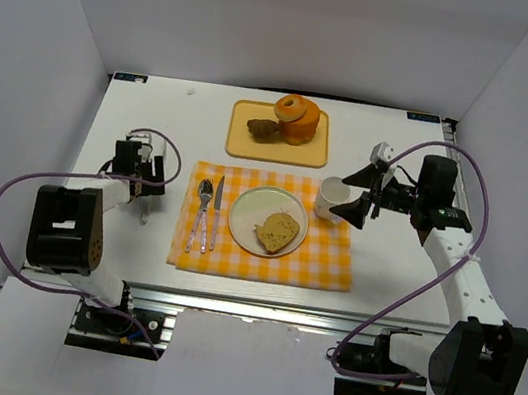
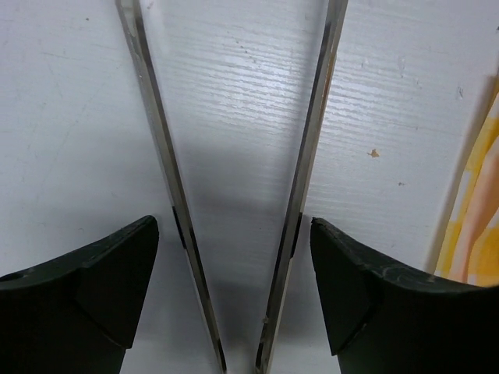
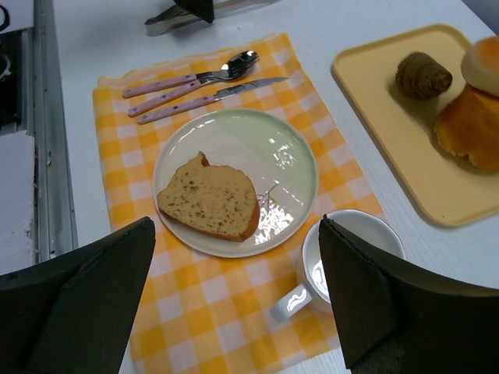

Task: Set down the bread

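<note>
Tan and flat, the slice of bread with a brown crust (image 3: pixel 209 199) lies on the round pale plate (image 3: pixel 261 144). It sits on the side of the plate near the robot and touches nothing else. The plate rests in the middle of a yellow and white checked cloth (image 1: pixel 324 263) on the white bench (image 1: pixel 384 268).

The right pincer (image 3: pixel 236 222) has its two black fingers wide apart and holds nothing. It hangs in the air over the white mug (image 1: pixel 331 197), just to the right of the plate. From its own camera the bread shows low down between the two fingers, but the pincer does not touch it.

The left pincer (image 2: pixel 234 226) is low over the bare bench, left of the cloth and well apart from the bread. Its fingers stand apart too. The two thin arms of a pair of shiny metal tongs (image 2: pixel 308 156) run between them. I cannot tell if the fingers press on the tongs.

A spoon and a knife with pink handles (image 1: pixel 204 216) lie on the cloth between the left pincer and the plate.
</note>
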You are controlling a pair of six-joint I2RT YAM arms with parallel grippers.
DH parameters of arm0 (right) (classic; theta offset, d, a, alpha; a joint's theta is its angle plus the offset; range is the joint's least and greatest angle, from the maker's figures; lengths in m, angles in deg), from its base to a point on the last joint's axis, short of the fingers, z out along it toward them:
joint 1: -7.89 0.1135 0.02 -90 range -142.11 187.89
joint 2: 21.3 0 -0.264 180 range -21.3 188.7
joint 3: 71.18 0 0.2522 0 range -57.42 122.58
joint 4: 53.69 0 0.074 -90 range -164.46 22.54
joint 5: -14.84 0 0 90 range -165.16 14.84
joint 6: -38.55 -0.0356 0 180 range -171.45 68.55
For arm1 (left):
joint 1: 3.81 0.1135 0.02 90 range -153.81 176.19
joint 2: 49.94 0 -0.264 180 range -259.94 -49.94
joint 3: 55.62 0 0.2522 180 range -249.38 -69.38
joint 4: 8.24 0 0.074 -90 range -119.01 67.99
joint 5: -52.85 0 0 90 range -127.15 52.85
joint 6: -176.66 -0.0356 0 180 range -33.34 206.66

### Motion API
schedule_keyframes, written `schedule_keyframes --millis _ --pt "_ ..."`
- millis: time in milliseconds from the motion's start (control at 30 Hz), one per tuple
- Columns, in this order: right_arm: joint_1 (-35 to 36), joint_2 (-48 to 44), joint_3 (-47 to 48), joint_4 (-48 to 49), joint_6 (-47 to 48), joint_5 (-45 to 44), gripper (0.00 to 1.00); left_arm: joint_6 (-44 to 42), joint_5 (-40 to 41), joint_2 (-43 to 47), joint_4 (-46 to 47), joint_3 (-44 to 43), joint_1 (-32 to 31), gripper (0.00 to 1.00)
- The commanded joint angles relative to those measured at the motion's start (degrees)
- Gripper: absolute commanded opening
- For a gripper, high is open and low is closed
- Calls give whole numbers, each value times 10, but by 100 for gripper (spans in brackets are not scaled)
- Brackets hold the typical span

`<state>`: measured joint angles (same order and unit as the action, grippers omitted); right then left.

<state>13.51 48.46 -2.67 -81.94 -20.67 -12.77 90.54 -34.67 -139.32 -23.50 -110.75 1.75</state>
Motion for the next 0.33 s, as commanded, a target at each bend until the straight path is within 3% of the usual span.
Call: schedule_keyframes --millis 0,67,133,300 --pt "-3 11 38 18 -79 -56 89 9 -14 32 6 -24 7 90" --pt "-3 18 60 13 -118 -109 89 13 -18 45 -8 -30 7 98" --pt "-3 27 73 19 -174 -159 89 23 -24 75 -23 -37 7 98" --pt "-3 38 97 25 -204 -198 89 63 -69 170 -43 -38 7 98"
